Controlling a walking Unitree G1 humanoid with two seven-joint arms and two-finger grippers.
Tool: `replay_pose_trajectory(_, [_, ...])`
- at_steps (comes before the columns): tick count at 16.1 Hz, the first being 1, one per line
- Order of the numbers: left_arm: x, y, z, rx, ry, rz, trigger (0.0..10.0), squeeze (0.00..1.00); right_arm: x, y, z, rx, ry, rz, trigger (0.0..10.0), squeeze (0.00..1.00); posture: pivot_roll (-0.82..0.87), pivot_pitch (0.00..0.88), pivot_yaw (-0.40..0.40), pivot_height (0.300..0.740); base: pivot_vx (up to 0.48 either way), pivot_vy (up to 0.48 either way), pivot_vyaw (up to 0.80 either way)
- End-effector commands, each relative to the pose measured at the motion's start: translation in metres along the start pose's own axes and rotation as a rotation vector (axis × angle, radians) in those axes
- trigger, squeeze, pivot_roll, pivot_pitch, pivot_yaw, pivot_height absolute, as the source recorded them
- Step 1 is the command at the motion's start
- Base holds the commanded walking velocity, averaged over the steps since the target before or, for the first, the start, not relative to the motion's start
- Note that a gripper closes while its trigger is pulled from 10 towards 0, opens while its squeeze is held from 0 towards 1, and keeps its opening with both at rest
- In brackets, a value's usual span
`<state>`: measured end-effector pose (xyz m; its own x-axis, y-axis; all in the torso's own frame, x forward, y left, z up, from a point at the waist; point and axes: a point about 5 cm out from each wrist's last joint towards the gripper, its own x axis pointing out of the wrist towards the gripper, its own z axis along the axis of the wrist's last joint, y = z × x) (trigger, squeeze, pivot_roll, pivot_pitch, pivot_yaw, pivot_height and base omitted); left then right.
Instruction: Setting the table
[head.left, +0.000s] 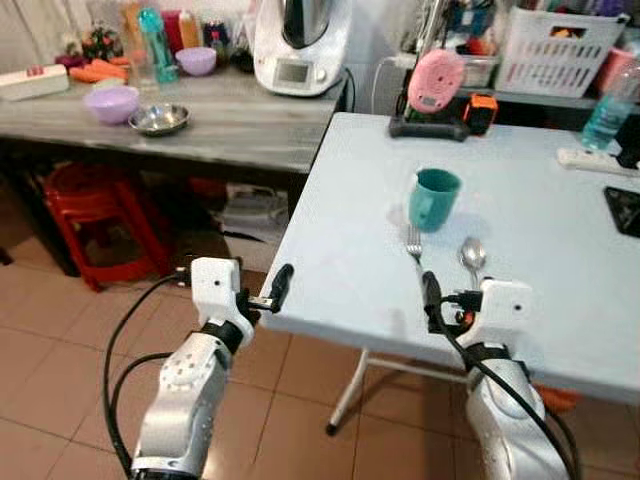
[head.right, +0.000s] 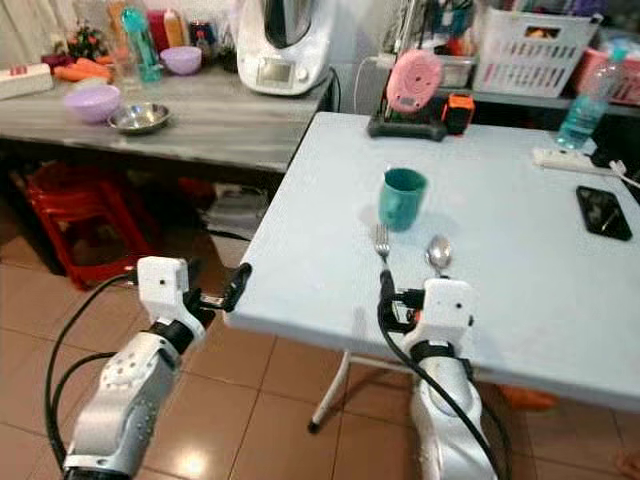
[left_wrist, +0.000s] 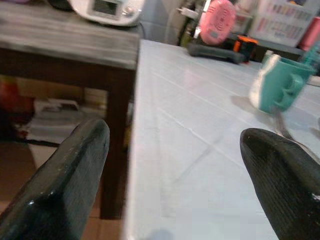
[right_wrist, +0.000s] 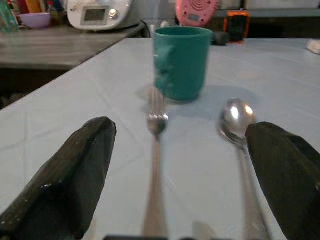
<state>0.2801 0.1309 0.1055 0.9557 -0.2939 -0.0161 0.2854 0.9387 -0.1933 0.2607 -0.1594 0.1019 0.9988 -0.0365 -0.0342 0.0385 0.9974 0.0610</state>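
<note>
The right gripper (right_wrist: 170, 185) hovers low over the near edge of the pale blue folding bench (head.left: 540, 230), its two black fingers (right_wrist: 75, 175) spread wide apart and holding nothing; between them, on the bench top, lie a silver metal fork (head.left: 414, 243) and a silver metal spoon (head.left: 472, 256), side by side and apart, handles toward the robot; just beyond the tines and the spoon's bowl stands the teal ceramic mug (head.left: 434, 198), upright, its handle turned toward the fork's side. The left gripper (head.left: 272, 290) hangs at the bench's near left corner, well away from the mug, its fingers (left_wrist: 60, 175) likewise parted and empty.

Farther from the mug, at the far edge of the bench, stands a pink round appliance on a dark base (head.left: 435, 88); on the grey wooden bench (head.left: 230, 120) beside it rest a purple plastic bowl (head.left: 110, 102) and a small steel bowl (head.left: 158, 119).

The place setting looks partly laid: cup, fork and spoon are down, with no plate near the mug; the next move probably calls for drawing both arms back from the cutlery without brushing it, then fetching a dish, perhaps one of the bowls.
</note>
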Motion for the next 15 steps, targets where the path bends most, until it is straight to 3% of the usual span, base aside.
replay_pose_trajectory(1, [-0.002,0.006,0.003,0.014,0.0,0.008,10.0,0.0,0.001,0.007,0.004,0.005,-0.012,0.02,10.0,0.0,-0.01,0.0,0.002,0.74,0.307,0.0,0.0])
replay_pose_trajectory(6, [-0.003,0.005,0.001,0.006,0.017,-0.005,10.0,0.0,0.0,0.008,0.003,0.002,-0.007,0.023,10.0,0.0,-0.01,0.0,0.004,0.74,0.108,0.0,0.0])
replay_pose_trajectory(9, [-0.008,0.005,-0.008,0.052,0.06,-0.047,10.0,0.0,0.003,0.007,0.004,0.004,-0.005,0.021,10.0,0.0,-0.01,0.0,0.0,0.74,0.0,0.0,0.0])
replay_pose_trajectory(12, [-0.015,0.009,-0.014,0.113,0.082,-0.083,10.0,0.0,0.012,-0.004,0.004,-0.011,0.028,-0.006,10.0,0.0,-0.01,0.0,-0.01,0.74,0.0,0.0,0.0])
replay_pose_trajectory(15, [-0.02,0.013,-0.013,0.162,0.087,-0.119,10.0,0.0,0.023,-0.007,0.002,0.053,0.096,0.018,10.0,0.0,-0.01,0.0,-0.013,0.74,0.0,0.0,0.0])
